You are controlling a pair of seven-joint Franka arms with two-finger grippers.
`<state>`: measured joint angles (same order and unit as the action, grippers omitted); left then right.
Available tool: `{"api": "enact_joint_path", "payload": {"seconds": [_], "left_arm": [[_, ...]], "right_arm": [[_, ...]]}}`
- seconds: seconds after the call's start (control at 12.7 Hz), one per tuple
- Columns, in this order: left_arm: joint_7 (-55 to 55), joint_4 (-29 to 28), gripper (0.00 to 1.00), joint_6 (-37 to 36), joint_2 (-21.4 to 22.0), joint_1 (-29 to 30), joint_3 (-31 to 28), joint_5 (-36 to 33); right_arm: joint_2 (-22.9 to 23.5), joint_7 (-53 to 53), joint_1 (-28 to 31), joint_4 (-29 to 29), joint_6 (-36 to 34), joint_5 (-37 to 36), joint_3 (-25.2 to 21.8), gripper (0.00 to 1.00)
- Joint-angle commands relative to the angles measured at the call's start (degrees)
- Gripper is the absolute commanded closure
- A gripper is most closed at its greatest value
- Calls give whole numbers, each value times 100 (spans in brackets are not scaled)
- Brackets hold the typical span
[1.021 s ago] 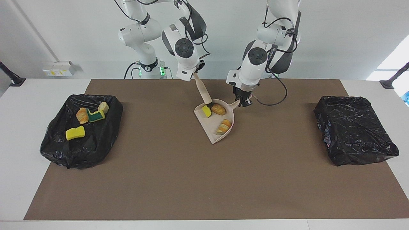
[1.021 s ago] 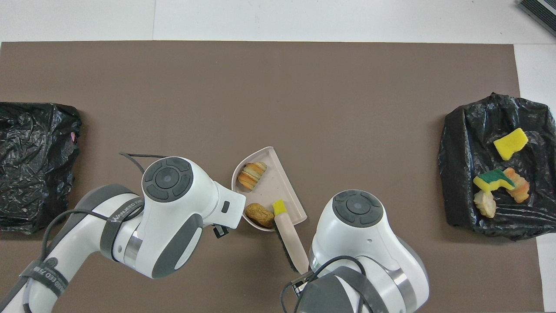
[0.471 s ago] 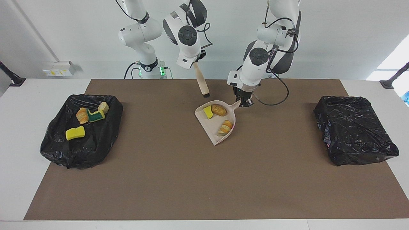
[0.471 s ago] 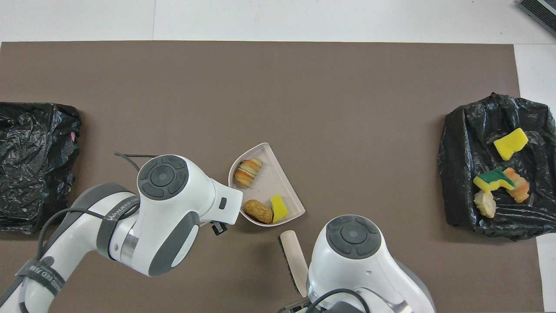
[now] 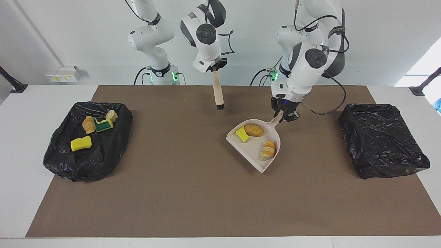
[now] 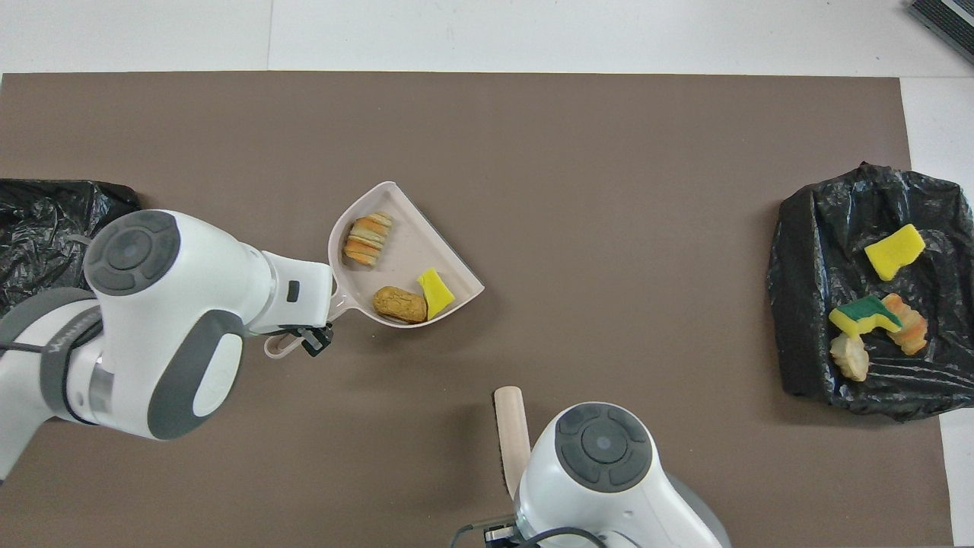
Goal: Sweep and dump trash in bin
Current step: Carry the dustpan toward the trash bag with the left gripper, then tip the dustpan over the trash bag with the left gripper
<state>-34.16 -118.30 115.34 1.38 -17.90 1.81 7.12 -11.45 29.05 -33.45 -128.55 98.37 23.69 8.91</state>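
Left pincer (image 5: pixel 285 115) pinched the dustpan (image 5: pixel 256 153) handle, pan lifted over the brown mat (image 5: pixel 193 193) on the tabletop; sponge chunk (image 5: pixel 242 134), bread roll (image 5: pixel 254 130) and croissant (image 5: pixel 268 150) lay in it. Right pincer (image 5: pixel 214 69) gripped the brush (image 5: pixel 217 91), hanging bristles-down. More trash (image 5: pixel 93 129) sat in the bin (image 5: pixel 62 162) at the right arm's end. No readable writing.

high facing view, steep overhead view, both sharing table (image 5: pixel 20 144)

The left gripper (image 5: pixel 285 115) points down over the mat's middle, fingers clamped on a dustpan handle (image 5: pixel 277 120), its forearm angled toward the left arm's end. The right gripper (image 5: pixel 214 67), raised, points down at a slant, clasping a brush (image 5: pixel 217 92).
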Motion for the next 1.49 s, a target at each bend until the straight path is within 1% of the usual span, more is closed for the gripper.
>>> {"api": "enact_joint_path", "payload": {"seconds": [0.0, 0.24, 0.47, 0.63, 0.86, 1.02, 1.26, 1.33, 1.41], "left_arm": [[-239, 394, 100, -546, 91, 461, 48, 53], [-757, 851, 100, -1117, 91, 1032, 39, 70], [-1459, 1221, 100, -1706, 82, 1717, 39, 263], [-2249, 1458, 100, -2136, 39, 2288, 30, 316], [-3514, 1766, 100, -2647, -58, 3298, 30, 308], [-4157, 1828, 100, -2710, -59, 3949, 30, 194], [-4730, 1960, 100, -2421, -128, 4372, -5, -455], [-4818, 2065, 100, -2350, -216, 4609, 3, -535], [-4967, 2187, 100, -2289, -330, 4854, 4, -649]], "right_arm": [[20, 363, -283, -188, 603, 153, -3, 100], [388, 724, -679, -179, 1139, 153, -3, 100], [766, 952, -969, -144, 1377, 13, -3, 100], [969, 1199, -1154, -135, 1614, -197, -3, 100], [1022, 1235, -1137, -127, 1667, -409, -3, 100], [1136, 1217, -1102, -118, 1913, -444, -3, 100], [1277, 1217, -1102, -47, 2081, -497, -12, 100], [1303, 1217, -1093, -21, 2081, -497, -12, 100], [1347, 1191, -1058, 49, 2037, -497, -21, 98]]}}
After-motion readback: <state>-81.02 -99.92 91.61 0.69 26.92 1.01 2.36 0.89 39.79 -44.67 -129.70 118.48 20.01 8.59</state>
